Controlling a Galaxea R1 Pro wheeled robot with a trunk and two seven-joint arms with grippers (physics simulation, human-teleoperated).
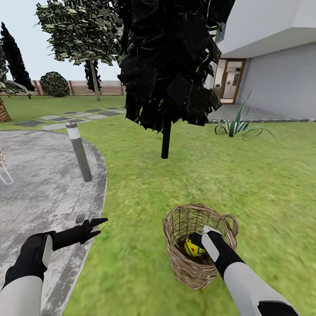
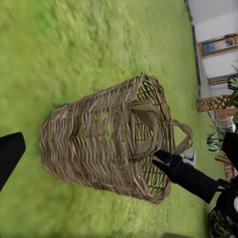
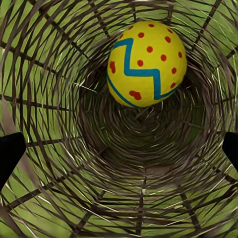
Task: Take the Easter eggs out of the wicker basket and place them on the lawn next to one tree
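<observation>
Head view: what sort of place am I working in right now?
Most likely a house's front garden: a wide green lawn with trees, such as the black-leaved tree, a grey paved path with a bollard, and a white house behind.

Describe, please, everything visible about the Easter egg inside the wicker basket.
The Easter egg is yellow, matte and slightly grainy, with a blue zigzag band and red dots. It lies low inside the wicker basket, against the woven wall. The right hand, fingers spread, reaches into the basket but does not touch it.

Right claw [image 3: 119, 148] agape, left claw [image 1: 94, 227] spread.
</observation>
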